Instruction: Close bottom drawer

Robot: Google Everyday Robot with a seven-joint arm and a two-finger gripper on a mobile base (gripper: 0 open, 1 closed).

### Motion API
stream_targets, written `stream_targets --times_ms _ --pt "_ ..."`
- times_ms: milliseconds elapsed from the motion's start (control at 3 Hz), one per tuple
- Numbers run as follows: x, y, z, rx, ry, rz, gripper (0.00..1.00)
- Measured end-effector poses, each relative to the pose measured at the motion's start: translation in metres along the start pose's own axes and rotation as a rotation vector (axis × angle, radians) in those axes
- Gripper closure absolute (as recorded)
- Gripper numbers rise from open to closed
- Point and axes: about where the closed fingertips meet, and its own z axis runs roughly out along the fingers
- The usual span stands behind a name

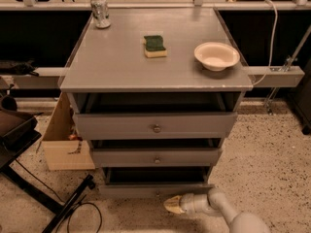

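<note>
The bottom drawer (pixel 155 189) is the lowest and narrowest grey front of the three in the grey cabinet (pixel 155 79), just above the floor. It stands pulled out a little, with a dark gap above its front edge. Its knob sits at the front centre, close to the gripper tip. My gripper (pixel 172 205) comes in low from the bottom right on a white arm, with its yellowish tip right in front of the drawer's face, slightly right of centre.
The middle drawer (pixel 156 157) and top drawer (pixel 155 125) also stand partly out. A can (pixel 100 11), a green sponge (pixel 155 46) and a cream bowl (pixel 216 56) sit on top. A cardboard box (pixel 65 144) stands at the left, and black stand legs with a cable (pixel 73 208).
</note>
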Motion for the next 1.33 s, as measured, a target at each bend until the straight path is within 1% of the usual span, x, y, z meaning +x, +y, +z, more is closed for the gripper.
stream_targets --times_ms 333,667,1333 --pt "-0.004 -0.035 -0.018 0.080 0.034 -0.040 1.00" --pt "-0.011 -0.060 -0.031 0.146 0.048 -0.072 0.81" --pt "-0.011 -0.060 -0.031 0.146 0.048 -0.072 0.34"
